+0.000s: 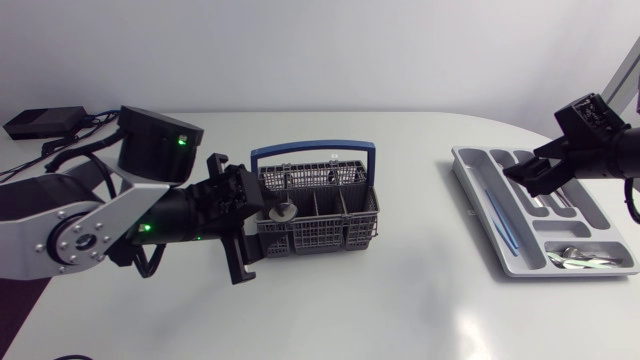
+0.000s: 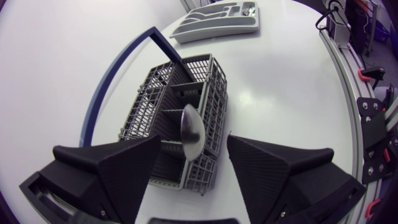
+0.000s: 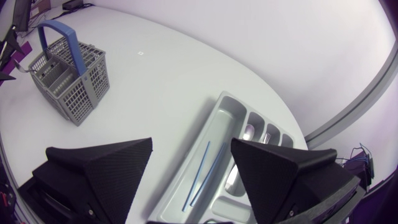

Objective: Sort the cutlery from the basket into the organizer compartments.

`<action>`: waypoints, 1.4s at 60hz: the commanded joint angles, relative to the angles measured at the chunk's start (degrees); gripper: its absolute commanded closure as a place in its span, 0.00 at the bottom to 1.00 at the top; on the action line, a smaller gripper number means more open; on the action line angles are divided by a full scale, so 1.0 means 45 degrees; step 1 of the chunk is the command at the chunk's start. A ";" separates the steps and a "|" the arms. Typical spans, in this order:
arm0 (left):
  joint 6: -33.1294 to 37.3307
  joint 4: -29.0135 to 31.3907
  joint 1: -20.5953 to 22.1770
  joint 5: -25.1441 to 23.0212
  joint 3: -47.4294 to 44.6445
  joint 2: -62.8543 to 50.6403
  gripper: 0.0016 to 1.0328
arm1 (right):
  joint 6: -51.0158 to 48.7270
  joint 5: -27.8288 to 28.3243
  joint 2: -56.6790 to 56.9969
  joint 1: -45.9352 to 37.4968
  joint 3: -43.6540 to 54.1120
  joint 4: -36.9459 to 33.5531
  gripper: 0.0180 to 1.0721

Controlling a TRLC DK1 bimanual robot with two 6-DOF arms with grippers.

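The left gripper's (image 2: pixel 194 142) fingers (image 2: pixel 118 168) are spread wide, one on each side of a spoon (image 2: pixel 191 130). The spoon stands bowl-up in the near end compartment of the grey basket (image 2: pixel 143 106). Neither finger seems to touch the spoon, though the wrist view is too close to be sure.

The right gripper's (image 3: pixel 191 143) fingers (image 3: pixel 280 174) are also spread wide and hold nothing. They hang over the grey organizer (image 3: pixel 180 180), above its long compartment, where two thin blue sticks (image 3: pixel 202 171) lie side by side.

The white table (image 1: pixel 400 300) is smooth and slightly glossy. From the head view, the basket stands near the middle, its blue handle (image 1: pixel 312 148) upright. The organizer lies well apart from it at the right, with silvery cutlery (image 1: pixel 580 258) in its small end compartment.
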State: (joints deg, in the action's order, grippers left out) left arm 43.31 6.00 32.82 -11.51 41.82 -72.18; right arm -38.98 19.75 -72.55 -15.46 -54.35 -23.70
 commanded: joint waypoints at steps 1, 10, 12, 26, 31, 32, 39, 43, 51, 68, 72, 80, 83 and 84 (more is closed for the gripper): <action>-0.0327 -0.0161 0.0090 -0.0079 0.0100 -0.0502 0.43 | 0.0206 -0.0150 0.0381 0.0487 0.0593 -0.0006 0.13; -0.0738 -0.0161 0.0012 -0.0744 0.0491 -0.0815 0.57 | 0.0323 -0.0443 0.0693 0.1054 0.0983 0.0092 0.13; -0.0874 -0.0161 -0.0047 -0.0919 0.0589 -0.0893 0.63 | 0.0323 -0.0463 0.0733 0.1151 0.1081 0.0092 0.13; -0.1656 -0.0240 -0.0555 -0.1896 0.1136 -0.1381 0.84 | 0.0303 -0.0599 0.0986 0.1503 0.1569 0.0209 0.13; -0.1851 -0.0240 -0.0555 -0.2111 0.1175 -0.1440 0.93 | 0.0284 -0.0599 0.1065 0.1522 0.1647 0.0268 0.13; -0.1851 -0.0240 -0.0555 -0.2111 0.1175 -0.1440 0.93 | 0.0284 -0.0599 0.1065 0.1522 0.1647 0.0268 0.13; -0.2007 -0.0103 -0.0555 -0.2189 0.1331 -0.1557 0.97 | 0.0303 -0.0599 0.1182 0.1522 0.1667 0.0287 0.13; -0.2007 0.0093 -0.0555 -0.2189 0.1468 -0.1557 0.98 | 0.0303 -0.0599 0.1201 0.1542 0.1667 0.0287 0.13; -0.2007 0.0893 -0.0633 -0.2306 0.2015 -0.1479 0.98 | 0.0342 -0.0599 0.1318 0.1718 0.1706 0.0248 0.13; -0.2281 0.2475 -0.0711 -0.2814 0.3225 -0.0698 0.98 | 0.0420 -0.0658 0.2236 0.2987 0.1960 -0.0104 0.13; -0.2378 0.3003 -0.0730 -0.3048 0.3597 -0.0522 0.98 | 0.0420 -0.0697 0.2451 0.3436 0.1980 -0.0299 0.13; -0.2652 0.3628 -0.0730 -0.3224 0.4222 -0.0131 0.98 | 0.0420 -0.0717 0.2842 0.4218 0.1999 -0.0553 0.13; -0.2710 0.3940 -0.0730 -0.3263 0.4495 0.0005 0.98 | 0.0440 -0.0717 0.2998 0.4550 0.1980 -0.0690 0.13; -0.2730 0.4018 -0.0730 -0.3302 0.4554 0.0044 0.97 | 0.0440 -0.0717 0.3057 0.4667 0.1980 -0.0709 0.13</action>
State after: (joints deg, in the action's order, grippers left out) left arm 32.51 23.24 29.67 -24.93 58.74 -73.95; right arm -38.50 16.67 -60.16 3.36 -46.78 -25.80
